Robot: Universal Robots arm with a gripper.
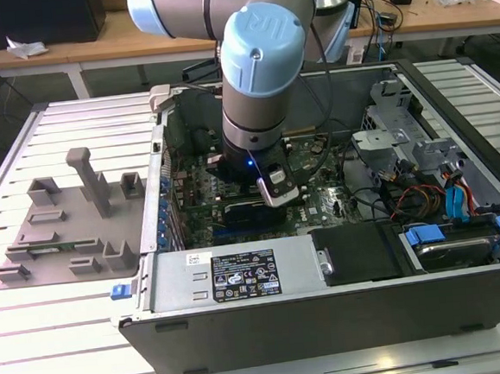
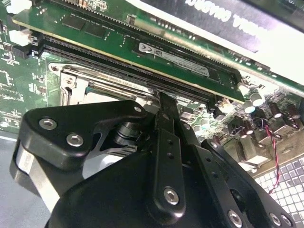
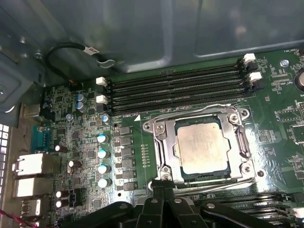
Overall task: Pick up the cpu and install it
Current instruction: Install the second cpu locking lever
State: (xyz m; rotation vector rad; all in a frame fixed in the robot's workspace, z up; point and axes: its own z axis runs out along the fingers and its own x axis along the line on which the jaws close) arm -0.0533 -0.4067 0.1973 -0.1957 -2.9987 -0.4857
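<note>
The gripper (image 3: 164,190) sits low over the board, its black fingers (image 2: 167,111) drawn together to a narrow point with nothing visible between them, so it looks closed and empty. Just beyond the fingertips lies the cpu (image 3: 204,146), a flat square with a dull silvery, faintly smeared top, seated inside the socket (image 3: 159,147), a bright metal frame with a thin wire lever along its edge. Placement looks done; whether the frame is latched I cannot tell. Farther off run four long black memory slots (image 3: 175,88) with white clips, on the glossy green board (image 3: 85,133), then the grey sheet-metal case (image 3: 142,28).
</note>
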